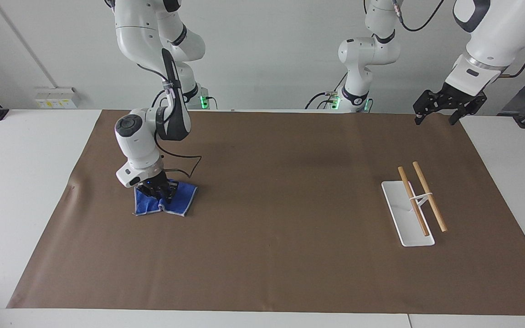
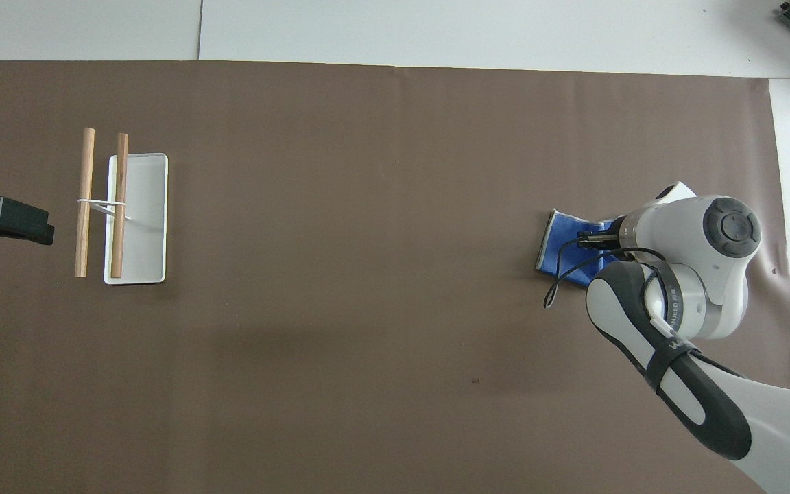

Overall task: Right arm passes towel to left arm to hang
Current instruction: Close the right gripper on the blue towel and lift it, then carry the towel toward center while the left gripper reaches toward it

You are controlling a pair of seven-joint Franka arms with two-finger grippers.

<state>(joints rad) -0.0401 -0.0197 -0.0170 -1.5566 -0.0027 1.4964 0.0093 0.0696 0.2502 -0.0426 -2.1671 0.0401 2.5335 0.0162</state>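
1. Right gripper [image 1: 158, 193] is down on the blue towel [image 1: 178, 200], fingertips closing on a bunch of cloth at the towel's middle. The cloth puckers up around the pinch, corners drawn in.
2. Towel sits on the brown mat [image 1: 271, 218] at the right arm's end of the table, directly under the right gripper, most of it resting on the mat.
3. Why a middle pinch: probably so both halves hang free once raised, leaving loose cloth below the gripper for the other arm to take.
4. Left gripper [image 1: 440, 109] hangs in the air over the mat's edge at the left arm's end, fingers spread wide, holding nothing. Waiting, likely kept clear and ready to receive.
5. Rack [image 1: 407, 214]: white tray with two wooden rods [image 1: 429, 196] raised above it, below and a little in front of the left gripper, well apart from the towel. Placed on the left arm's side, so a handover makes sense.
6. Room: the mat between towel and rack is bare, a wide open lane for lifting and carrying toward the middle.
7. Edges: the mat's side edge and the white table [image 1: 25, 182] lie just outward of the right gripper; nothing close to snag. A black cable [image 2: 563, 274] loops beside the towel, could brush it on the lift.
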